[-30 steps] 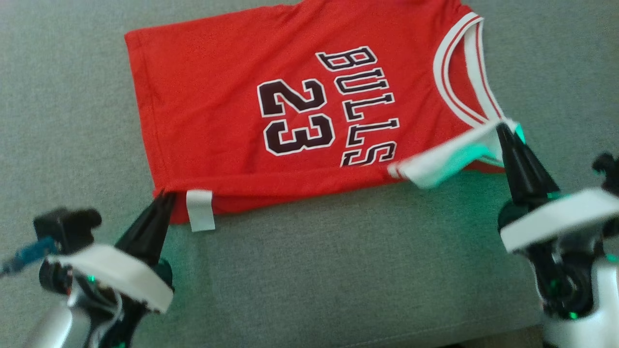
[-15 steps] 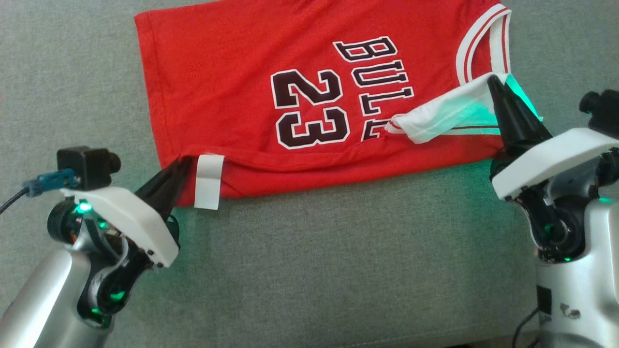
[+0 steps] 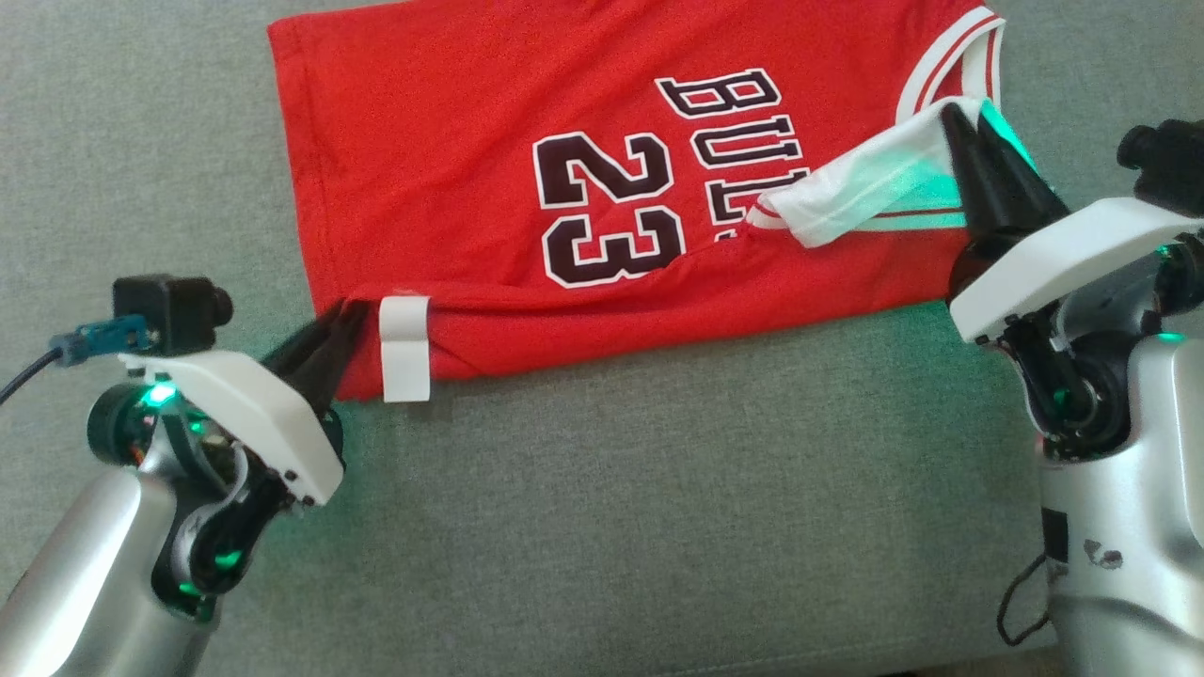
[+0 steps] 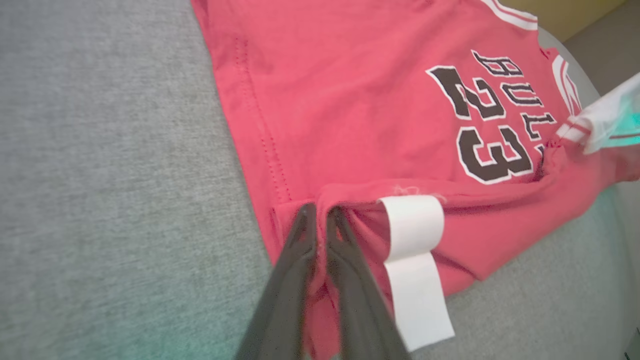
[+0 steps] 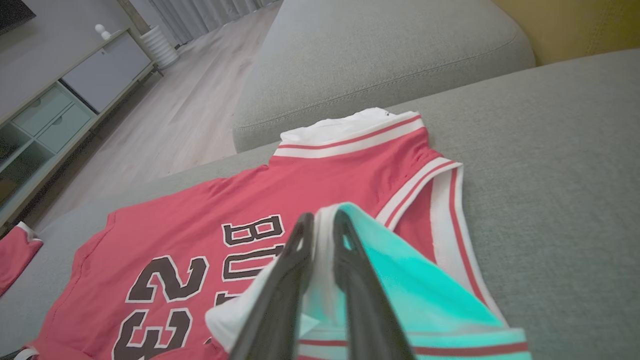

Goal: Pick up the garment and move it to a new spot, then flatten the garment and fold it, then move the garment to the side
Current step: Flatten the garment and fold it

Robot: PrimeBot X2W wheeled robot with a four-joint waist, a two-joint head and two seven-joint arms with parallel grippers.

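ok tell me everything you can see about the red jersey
The jersey is a red sleeveless top of thin knit fabric, with BULLS and 23 in black, white-outlined print and white-and-red striped trim at neck and armholes. It lies print-up on the grey sofa cushion, mostly flat. Its near edge is raised into a fold: the left gripper pinches the hem corner beside a white tag, and the right gripper pinches the trimmed shoulder edge, turned to show its white inside.

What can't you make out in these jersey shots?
- Head view: the jersey lettering's end, covered by the lifted white trim in the right tool.
- Left wrist view: how much fabric the left tool pinches, hidden by its fingers.
- Right wrist view: its near side edge, cut off below.
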